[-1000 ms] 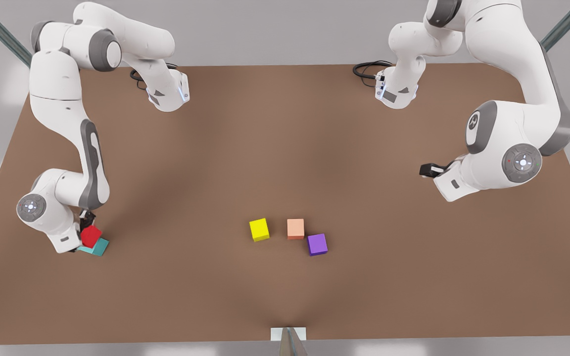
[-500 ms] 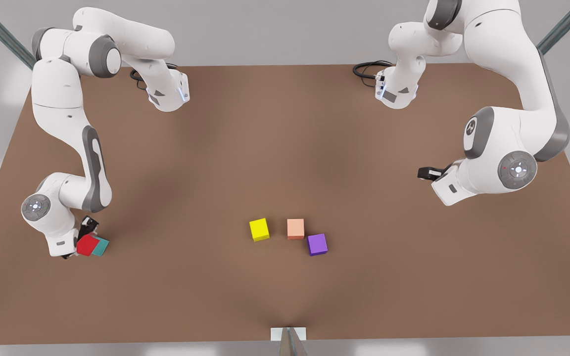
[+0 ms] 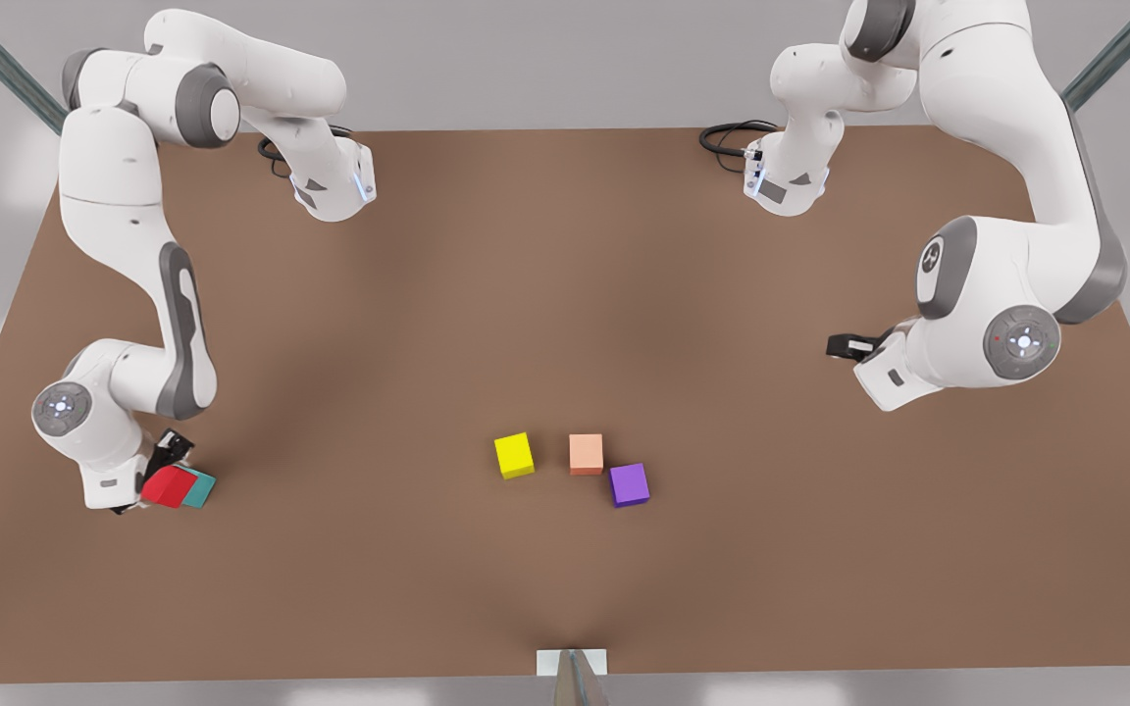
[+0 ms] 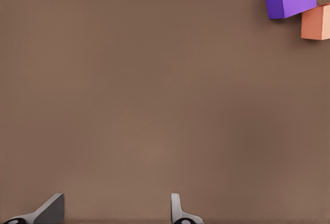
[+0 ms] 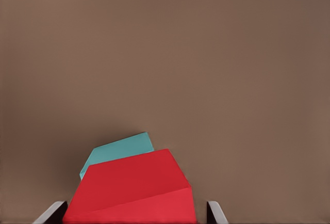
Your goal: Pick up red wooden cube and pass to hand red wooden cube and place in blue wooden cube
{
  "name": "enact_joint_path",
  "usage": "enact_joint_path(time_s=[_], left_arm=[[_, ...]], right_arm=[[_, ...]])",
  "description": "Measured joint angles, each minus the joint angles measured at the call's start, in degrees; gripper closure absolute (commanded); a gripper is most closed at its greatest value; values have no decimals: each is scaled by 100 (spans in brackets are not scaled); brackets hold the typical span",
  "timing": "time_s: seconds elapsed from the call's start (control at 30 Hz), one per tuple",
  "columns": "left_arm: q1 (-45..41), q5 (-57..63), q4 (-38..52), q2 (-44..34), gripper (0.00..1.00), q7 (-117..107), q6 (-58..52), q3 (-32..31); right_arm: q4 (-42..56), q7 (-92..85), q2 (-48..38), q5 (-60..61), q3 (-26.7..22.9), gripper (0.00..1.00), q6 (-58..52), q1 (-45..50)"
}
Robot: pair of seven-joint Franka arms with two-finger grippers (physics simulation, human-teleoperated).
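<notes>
The right gripper [image 3: 165,479] had its jaws open around the red cube [image 3: 169,487], low over the blue cube [image 3: 200,488] just beyond them — release was already done. The left gripper [image 3: 845,344] waited well apart, jaws spread and empty.

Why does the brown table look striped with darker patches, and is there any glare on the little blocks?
Front view: soft dark bands fan across the table, diffuse shadows, no hard edges. No glare on the matte red wooden cube. Right wrist view: its upper face is darker than the lower one.
</notes>
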Motion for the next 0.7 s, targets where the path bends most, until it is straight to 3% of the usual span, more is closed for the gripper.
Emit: enact_joint_path(time_s=[0.23,0.43,0.47,0.57,0.7], left_arm=[[9,0,1,-1,0,-19,-5,0],[17,0,1,2,0,-29,-7,0],[17,0,1,2,0,-31,-7,0],[18,0,1,3,0,-34,-7,0],[18,0,1,3,0,-38,-7,0]], right_arm=[[351,118,-371,164,38,0,-775,114],[1269,1139,-304,491,15,0,-2630,439],[1890,1458,-299,387,-7,0,-3135,735],[2853,2330,-1090,321,11,0,-4630,1108],[1913,3295,-2162,449,12,0,-5618,1115]])
